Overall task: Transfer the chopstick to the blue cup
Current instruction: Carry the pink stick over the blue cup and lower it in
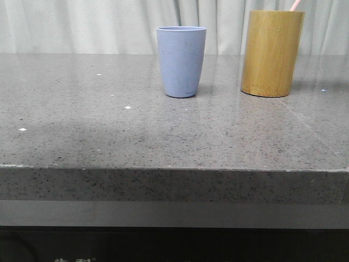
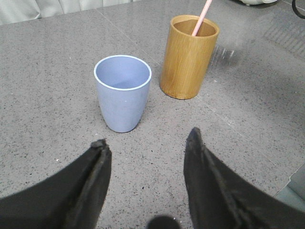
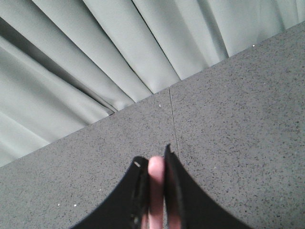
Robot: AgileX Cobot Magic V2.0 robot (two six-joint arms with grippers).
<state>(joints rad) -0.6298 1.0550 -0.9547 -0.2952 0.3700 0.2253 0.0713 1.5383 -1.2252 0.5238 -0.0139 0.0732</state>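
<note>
Front view shows a grey speckled stone table point(image 1: 109, 131) with a thick front edge, a thin seam running across its right part, and pale pleated curtains point(image 1: 82, 24) behind. The blue cup point(image 1: 181, 61) stands upright near the far middle; at its 3 o'clock, a gap apart, stands a bamboo holder point(image 1: 272, 53) with a pink chopstick tip point(image 1: 295, 5) poking above its rim. The left gripper point(image 2: 147, 138) hangs spread wide, empty, over the table near the cup. The right gripper point(image 3: 156, 167) is clamped on the pink chopstick point(image 3: 156, 186), above the bamboo holder it still stands in.
</note>
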